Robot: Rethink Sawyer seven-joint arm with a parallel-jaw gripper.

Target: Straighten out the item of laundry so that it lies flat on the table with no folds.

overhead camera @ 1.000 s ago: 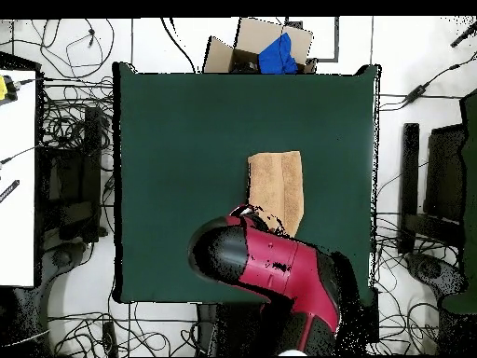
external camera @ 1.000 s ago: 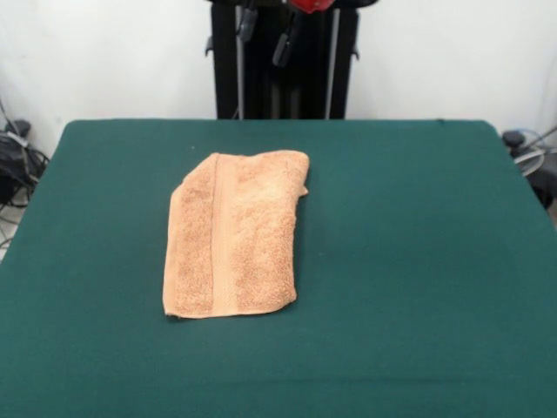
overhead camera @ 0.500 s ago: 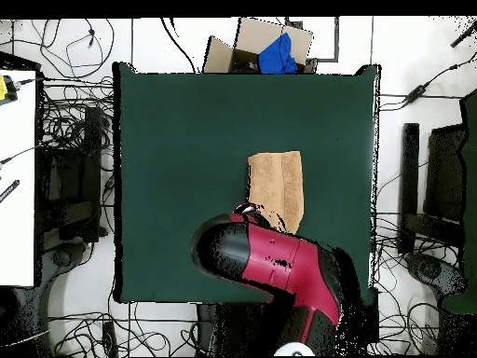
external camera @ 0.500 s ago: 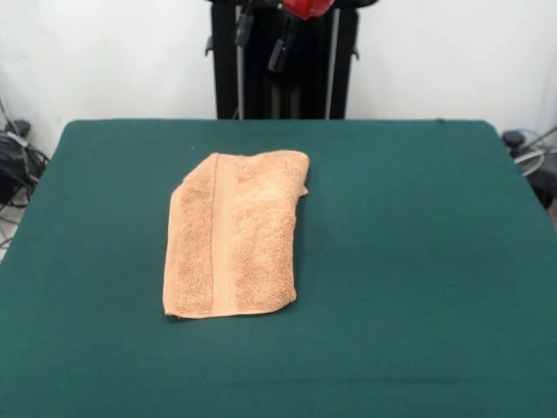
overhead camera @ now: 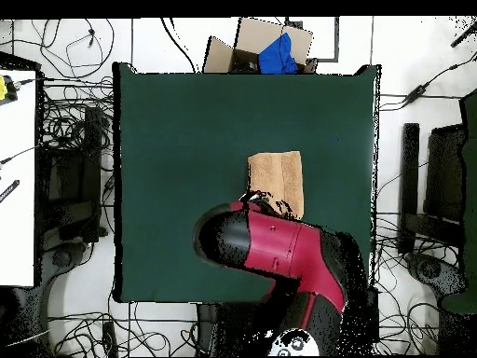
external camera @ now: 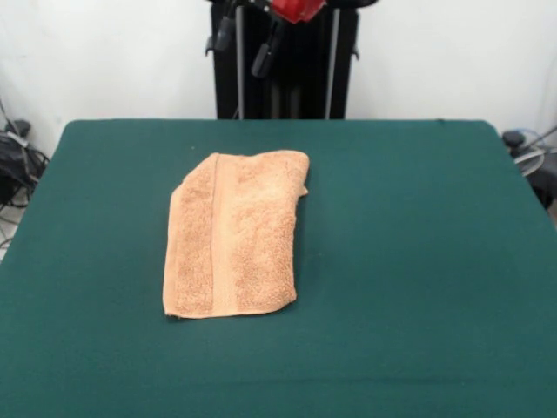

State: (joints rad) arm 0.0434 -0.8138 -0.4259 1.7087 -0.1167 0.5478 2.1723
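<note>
The light orange-tan terry hand towel (external camera: 233, 236) lies folded double in a narrow rectangle near the middle of the dark green felt-topped desk (external camera: 418, 261), its woven hem band running lengthwise. The red and black arm's fingers (external camera: 242, 46) hang apart, well above the desk's middle and clear of the cloth. To do this step well, I judge, they should pinch only the top layer at the loose far corner and draw it sideways over the bare felt; cables crowd the floor around.
</note>
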